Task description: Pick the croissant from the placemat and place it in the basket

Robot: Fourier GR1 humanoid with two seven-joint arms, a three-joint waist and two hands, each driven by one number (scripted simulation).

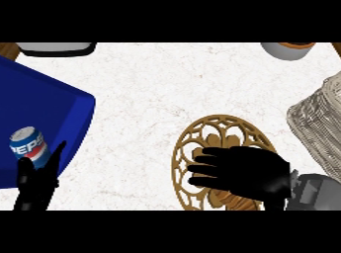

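Observation:
A round golden openwork placemat (220,127) lies on the white marble counter. The croissant (228,199) rests on it, mostly hidden under my right hand (249,170); only tan bits show below the palm and by the fingers. That hand's fingers stretch out straight to the left above the placemat. The pale wicker basket (332,123) stands at the right edge, a short way right of the placemat. My left hand (36,180) rests at the lower left with fingers up and straight.
A blue tray (27,104) at the left holds a Pepsi can (28,144). A dark-rimmed white dish (56,48) sits at the top left, and a white cup (288,49) at the top right.

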